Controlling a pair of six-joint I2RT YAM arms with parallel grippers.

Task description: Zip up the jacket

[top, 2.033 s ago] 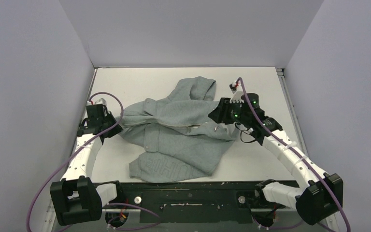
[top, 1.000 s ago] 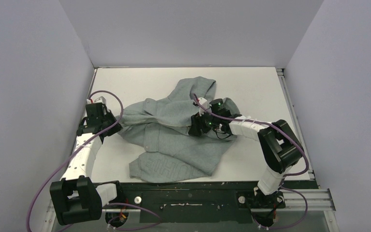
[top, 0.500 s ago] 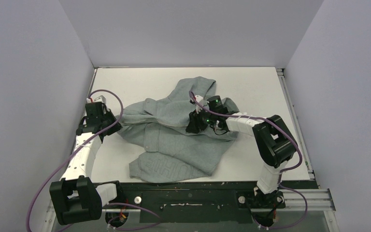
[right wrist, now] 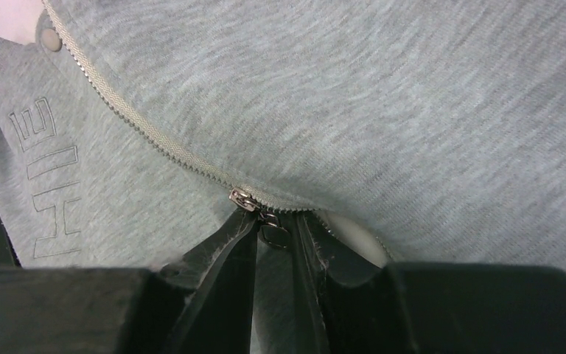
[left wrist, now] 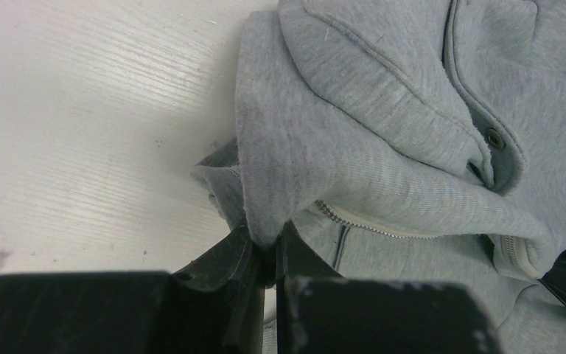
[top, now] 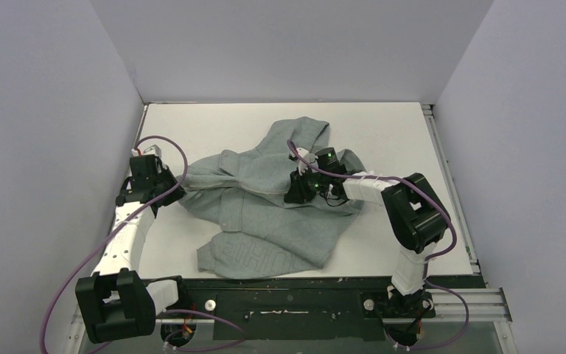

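The grey jacket (top: 265, 214) lies crumpled on the white table, its front open. At its left edge my left gripper (top: 171, 194) is shut on a fold of the fabric (left wrist: 265, 221), just beside the pale zipper teeth (left wrist: 361, 223). My right gripper (top: 295, 193) is down on the jacket's middle. In the right wrist view its jaws (right wrist: 273, 230) stand only a narrow gap apart, with the metal zipper pull (right wrist: 274, 234) between them and the slider (right wrist: 243, 198) at the left fingertip. The zipper tape (right wrist: 140, 133) runs up and to the left from the slider.
The white table (top: 390, 125) is walled on three sides. My right arm's elbow (top: 416, 210) is folded just right of the jacket. A black rail (top: 287, 295) runs along the near edge. Embossed lettering (right wrist: 51, 177) marks the jacket's lower panel.
My right arm swung left from the jacket's right side onto its middle, and its jaws have narrowed round the zipper pull. The left arm has kept its grip and place.
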